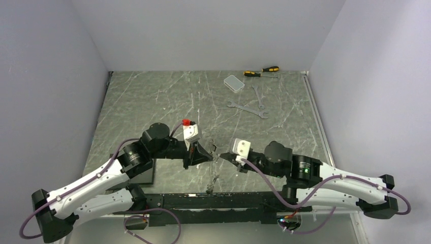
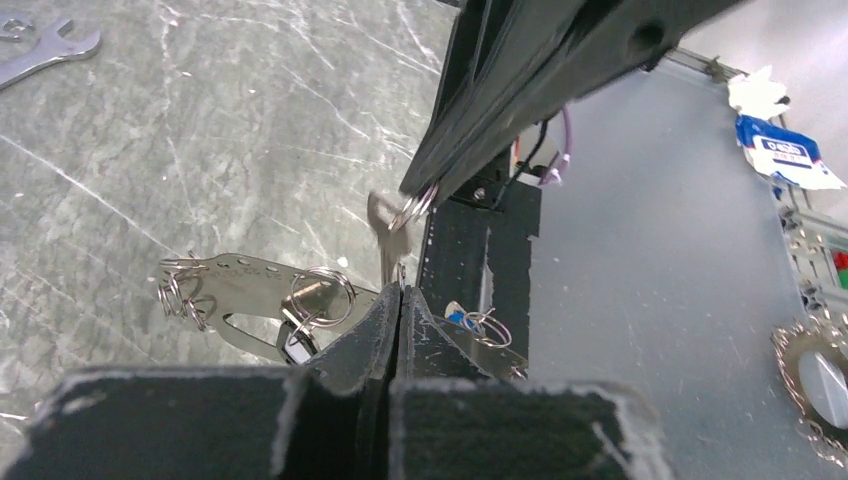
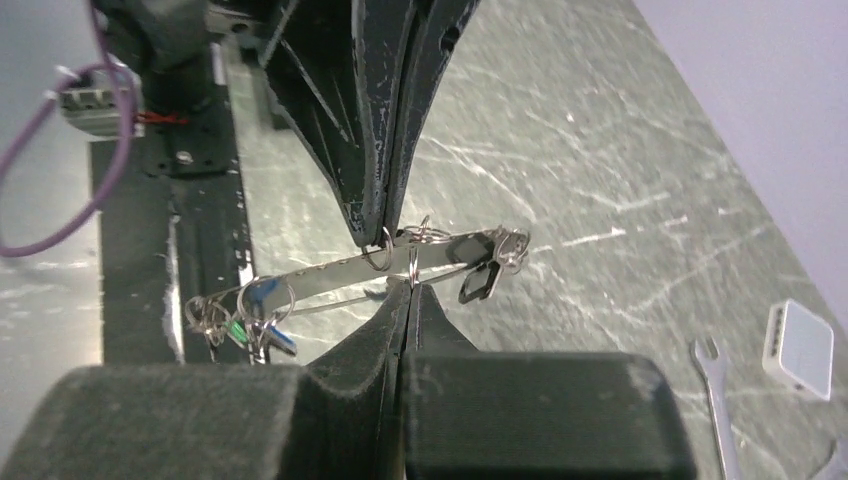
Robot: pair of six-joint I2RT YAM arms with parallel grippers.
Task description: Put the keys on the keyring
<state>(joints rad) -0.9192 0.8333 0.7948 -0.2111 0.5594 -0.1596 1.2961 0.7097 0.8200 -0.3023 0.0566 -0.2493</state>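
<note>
While both jaws are pinched fully shut, the key (image 2: 383, 222) stands between them. The left gripper (image 2: 400, 295) clamps a small ring and the right gripper (image 2: 420, 196) nips the small ring (image 2: 412, 210) at its head. The keyring (image 2: 245, 272) lies just beneath the key, its long axis crosswise to both grippers, and neither arm looks nearer.

Near the middle of the bench (image 1: 152, 96), the left gripper (image 1: 207, 155) and right gripper (image 1: 227, 158) meet tip to tip, with keys (image 2: 386, 228) between and beneath them. Two wrenches (image 1: 247, 109) lie farther back, just right of centre. Behind them sits a box (image 1: 234, 83), then screwdrivers (image 1: 262, 71).
</note>
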